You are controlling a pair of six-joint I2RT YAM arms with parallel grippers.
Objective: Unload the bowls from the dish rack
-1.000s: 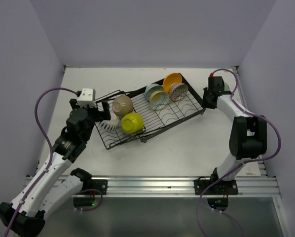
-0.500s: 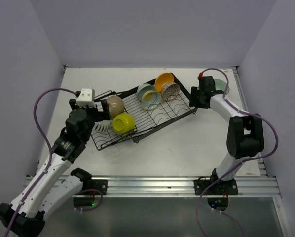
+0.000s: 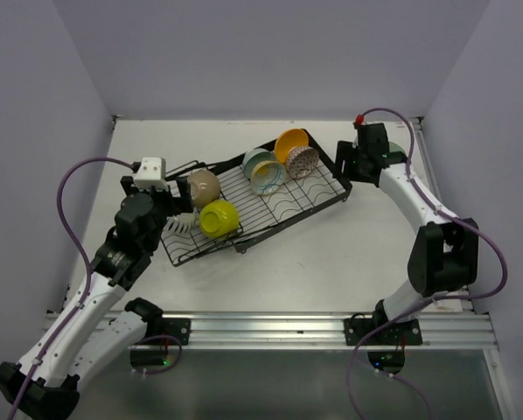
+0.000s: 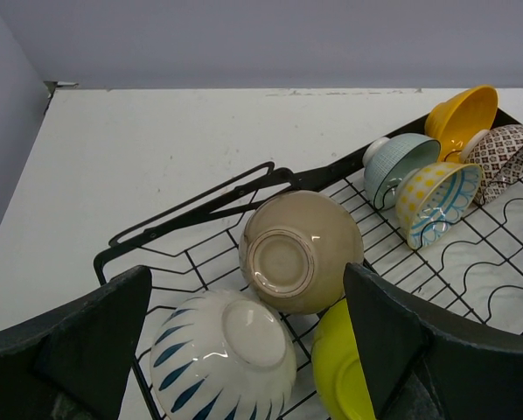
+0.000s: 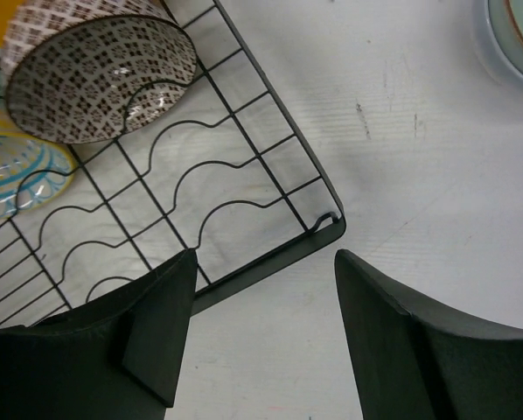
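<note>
One white table [image 3: 331,254] carries everything, and across its middle lies the dish rack [image 3: 289,203], skewed from 8 o'clock to 2 o'clock in the top view. By my count the job is barely begun: seven bowls sit in the rack and only one is out.

The left gripper [image 4: 246,282] hangs over the rack's 8 o'clock end, jaws spread wide and holding nothing. The right gripper [image 5: 266,262] is over the rack's 2 o'clock corner, fingers likewise apart, with only bare wire and table under them. Purple cables [image 3: 73,179] loop off both arms, clear of the work.

At the left end three upturned bowls huddle in the raised basket:
- the beige bowl [image 4: 301,249]
- the white bowl with blue strokes [image 4: 222,367] at its 7 o'clock
- the lime-yellow bowl [image 4: 340,376] at its 5 o'clock, half hidden

They press together, so lifting one may well shift its neighbours.

At the far end four bowls stand on edge:
- the orange bowl [image 4: 461,114]
- the brown-patterned bowl [image 5: 100,74]
- the teal bowl [image 4: 400,162]
- the yellow-dotted bowl [image 4: 436,197] leaning on it

These overlap too, which leaves little room for fingers.

The unloaded pale green bowl [image 5: 515,31] rests on the table at 3 o'clock of that corner, near enough to crowd any further set-downs there.
</note>
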